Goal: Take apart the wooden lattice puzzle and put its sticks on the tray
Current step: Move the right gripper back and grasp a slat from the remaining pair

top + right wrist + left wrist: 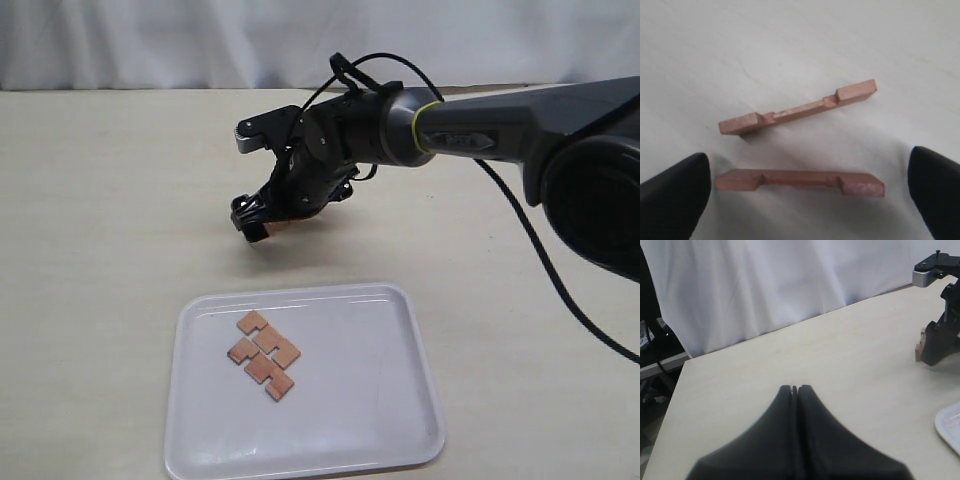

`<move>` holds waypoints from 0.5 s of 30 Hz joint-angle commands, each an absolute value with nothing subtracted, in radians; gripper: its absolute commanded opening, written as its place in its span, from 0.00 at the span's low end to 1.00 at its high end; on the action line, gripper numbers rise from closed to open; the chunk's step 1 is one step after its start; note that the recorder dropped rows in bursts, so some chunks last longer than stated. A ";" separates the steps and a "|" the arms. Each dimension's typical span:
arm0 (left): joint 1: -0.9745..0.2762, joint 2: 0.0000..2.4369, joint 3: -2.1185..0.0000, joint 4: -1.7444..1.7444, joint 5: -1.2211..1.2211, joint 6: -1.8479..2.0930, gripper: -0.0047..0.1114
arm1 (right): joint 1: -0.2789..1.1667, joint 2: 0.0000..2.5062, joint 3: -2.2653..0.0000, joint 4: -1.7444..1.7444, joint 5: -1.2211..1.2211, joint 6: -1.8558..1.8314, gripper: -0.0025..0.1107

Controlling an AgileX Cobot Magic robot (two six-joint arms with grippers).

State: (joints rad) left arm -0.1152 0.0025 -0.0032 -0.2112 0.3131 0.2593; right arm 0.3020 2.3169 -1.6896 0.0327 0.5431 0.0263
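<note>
Mid table, the right gripper hangs with fingers spread around two loose sticks. It should centre on one stick so the other isn't dragged. The tray, by the table edge opposite the curtain, holds two placed sticks. The left gripper, fingers pressed together, sits clear.

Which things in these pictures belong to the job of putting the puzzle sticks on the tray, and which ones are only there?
Belong to the job:
- two sticks on the table, under the open right gripper
- sticks already on the tray
- white tray

Only there:
- left gripper, shut, off to the side of the sticks
- white curtain behind the table
</note>
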 commanded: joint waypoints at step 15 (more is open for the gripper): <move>-0.105 0.000 0.000 -0.213 0.304 0.265 0.04 | 0.304 2.314 -1.698 0.037 0.529 0.120 0.98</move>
